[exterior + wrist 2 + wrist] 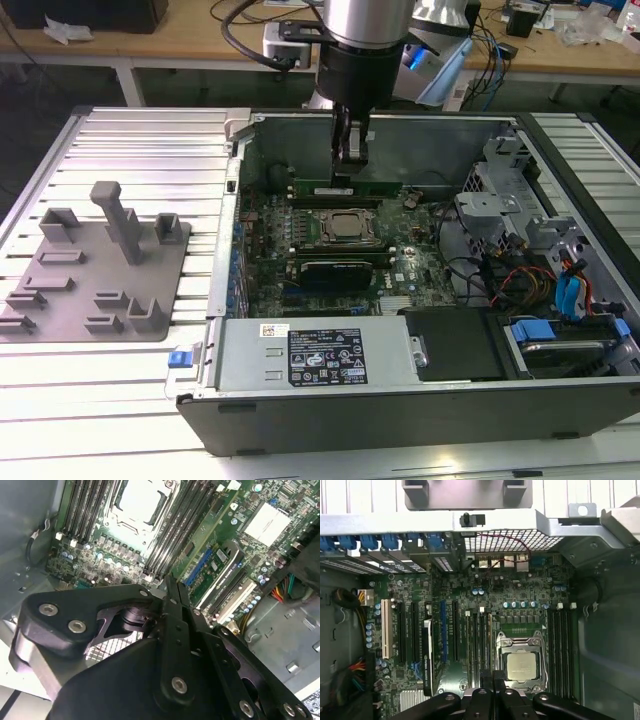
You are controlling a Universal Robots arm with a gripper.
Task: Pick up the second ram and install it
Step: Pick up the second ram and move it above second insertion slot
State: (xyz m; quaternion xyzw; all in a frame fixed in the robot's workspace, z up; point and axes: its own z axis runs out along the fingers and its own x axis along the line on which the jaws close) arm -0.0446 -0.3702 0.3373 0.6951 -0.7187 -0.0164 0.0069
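A long thin green ram stick [385, 188] is held on edge in my gripper above the board inside the open computer case. In the exterior view my gripper [350, 172] hangs straight down and holds the stick by its middle. In both wrist views the gripper [172, 582] [492, 676] has its black fingers pressed together with the stick held between them. They hover over the dark memory slots beside the processor [521, 666].
A grey holder fixture [95, 270] lies on the ribbed table at the exterior view's left. Inside the case are a black expansion card [340, 270], a power supply [320, 352] along the near wall, and drive bays with coloured cables [560, 290] at the right.
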